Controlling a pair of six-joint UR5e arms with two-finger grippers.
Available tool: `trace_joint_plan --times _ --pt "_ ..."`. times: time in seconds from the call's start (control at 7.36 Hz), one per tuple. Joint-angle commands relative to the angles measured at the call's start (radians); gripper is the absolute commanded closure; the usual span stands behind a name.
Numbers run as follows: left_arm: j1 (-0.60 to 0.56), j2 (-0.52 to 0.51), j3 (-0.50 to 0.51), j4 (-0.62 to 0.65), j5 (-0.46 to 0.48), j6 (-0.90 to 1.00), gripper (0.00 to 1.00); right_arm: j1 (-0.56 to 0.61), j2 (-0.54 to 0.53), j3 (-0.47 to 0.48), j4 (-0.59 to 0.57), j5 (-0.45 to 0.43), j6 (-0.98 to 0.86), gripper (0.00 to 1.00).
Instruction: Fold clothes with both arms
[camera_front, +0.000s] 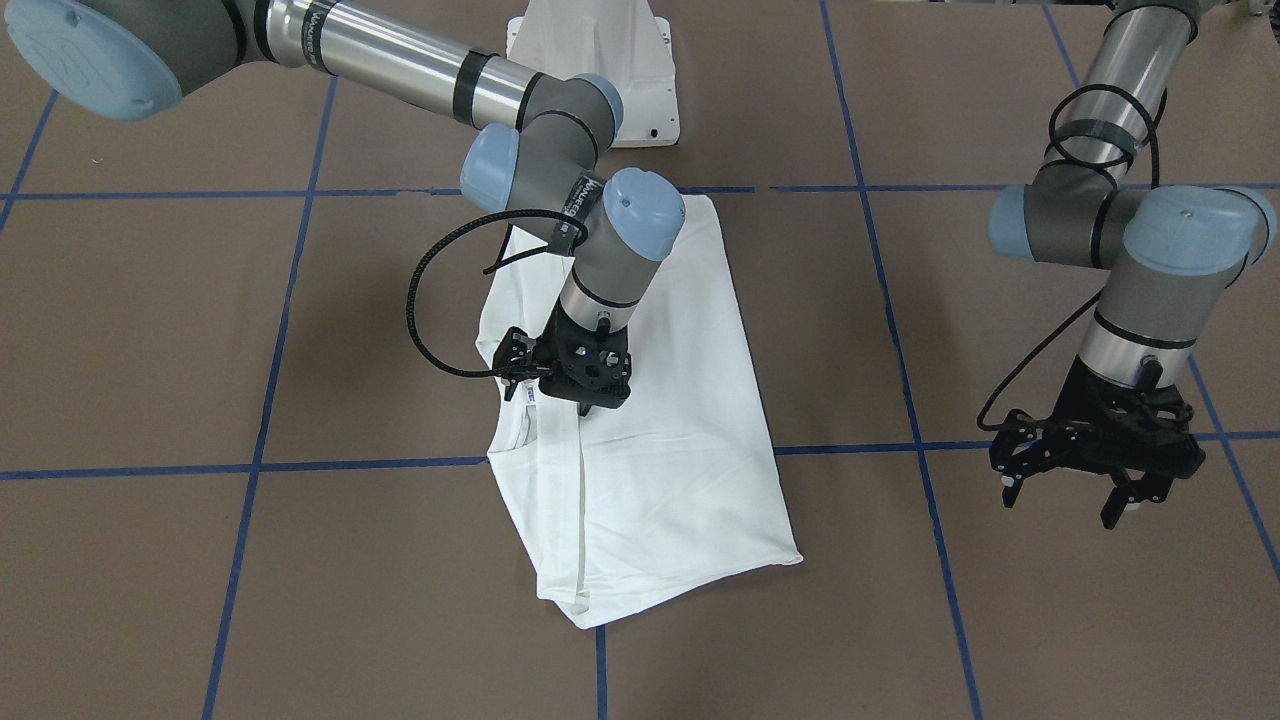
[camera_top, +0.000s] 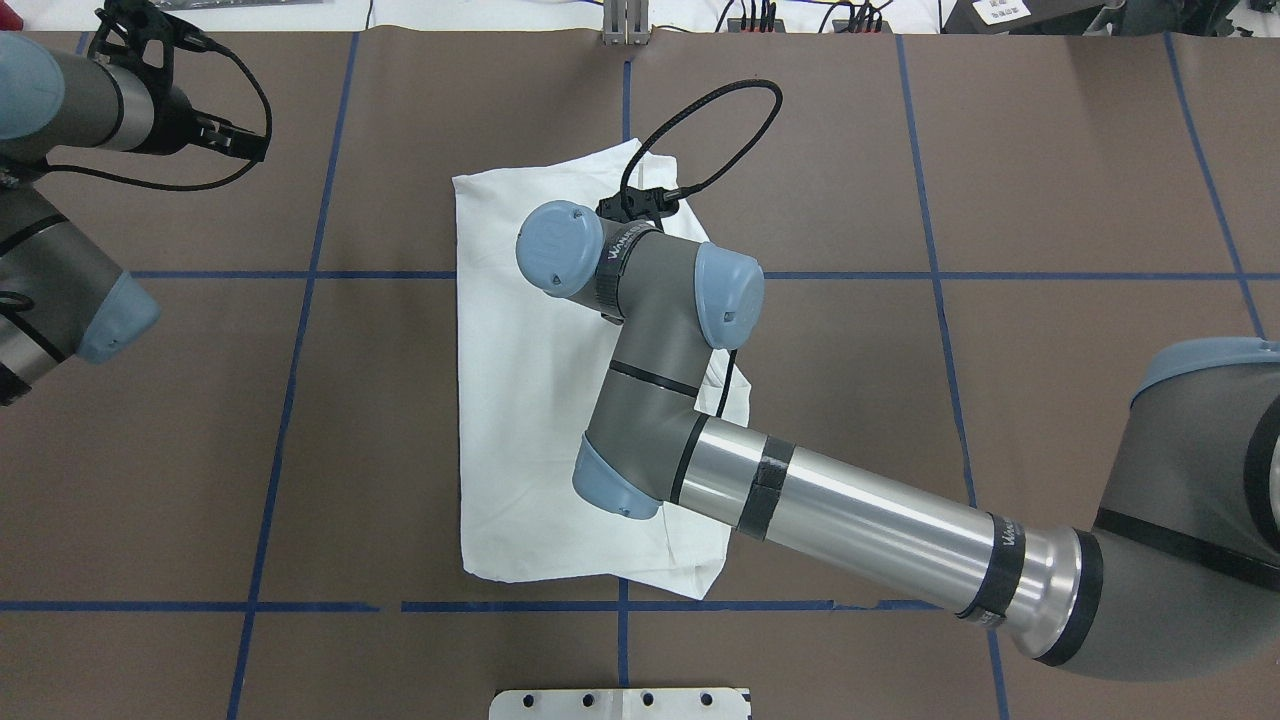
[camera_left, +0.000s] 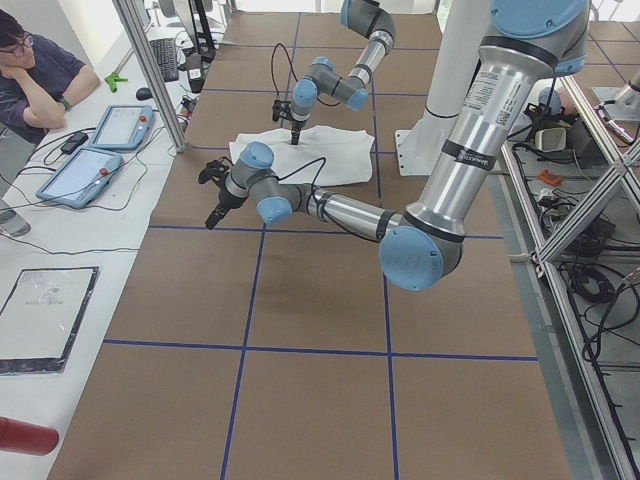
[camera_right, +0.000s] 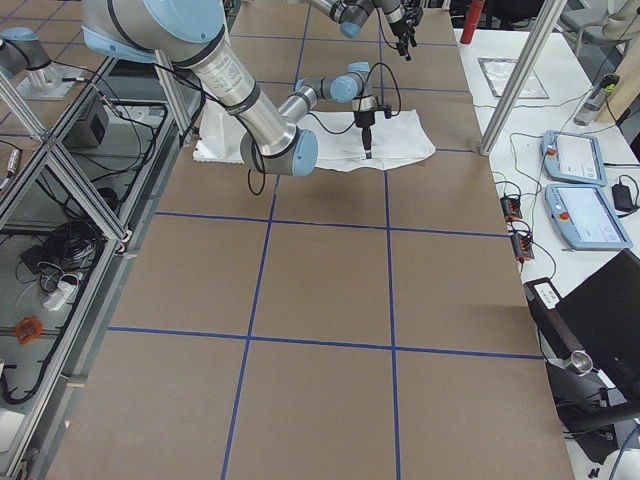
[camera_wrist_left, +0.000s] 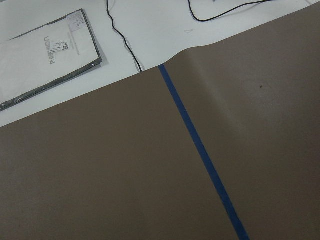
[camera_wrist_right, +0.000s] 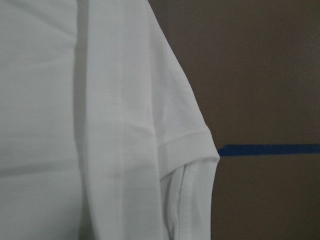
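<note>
White T-shirt (camera_front: 650, 470) lay folded lengthwise mid-table on brown paper (camera_front: 150, 330). My right gripper (camera_front: 586, 402) pointed down onto its folded edge, fingers spread just above cloth, by the look. My left gripper (camera_front: 1075, 487) hung well apart w/ fingers spread, nothing held.

- The right arm (camera_top: 640, 330) carries a black band on its wrist with white lettering; the letters are too small to make out.
- A clear plastic sleeve (camera_wrist_left: 45, 55) at the counter's edge, in the left wrist view, bears dark printed letters and a small label, both unreadable.
</note>
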Motion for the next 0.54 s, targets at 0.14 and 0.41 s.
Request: trace_joint_plan --times 0.14,0.41 --pt "0.004 0.000 -0.004 0.000 0.000 -0.031 0.00 0.054 -0.047 0.034 -0.164 -0.009 -0.212 0.00" --pt "0.005 0.000 -0.004 0.000 -0.002 -0.031 0.00 0.107 -0.243 0.237 -0.168 -0.035 -0.350 0.00"
